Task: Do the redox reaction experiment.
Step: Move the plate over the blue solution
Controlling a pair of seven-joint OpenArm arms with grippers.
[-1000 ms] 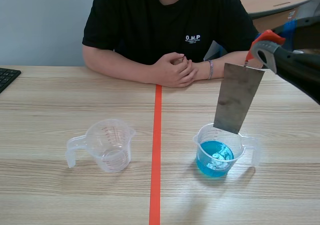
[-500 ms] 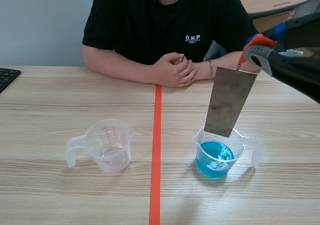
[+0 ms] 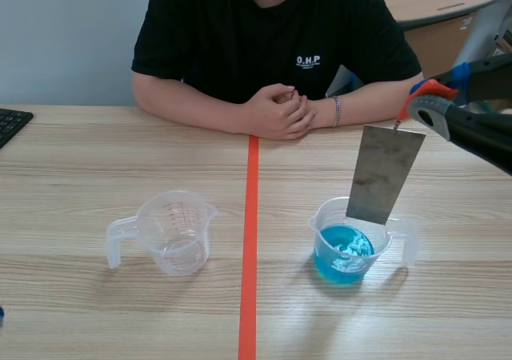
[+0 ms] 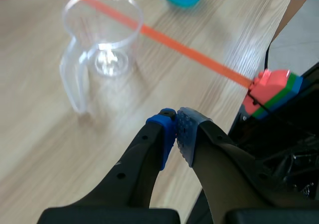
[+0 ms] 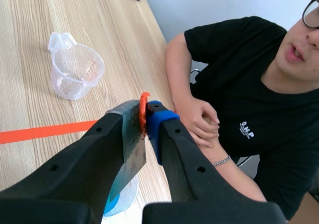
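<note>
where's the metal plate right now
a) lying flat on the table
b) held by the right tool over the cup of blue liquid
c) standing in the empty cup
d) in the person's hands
B: the metal plate hangs from the right tool, which grips its top end, and its lower end sits over the mouth of the cup of blue liquid.

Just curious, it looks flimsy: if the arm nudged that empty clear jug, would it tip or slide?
Probably slides: the empty jug looks thin, clear plastic, so likely light. It stands upright on a base narrower than its rim, so a push near the rim might tip it. The smooth wooden table would offer little grip.
</note>
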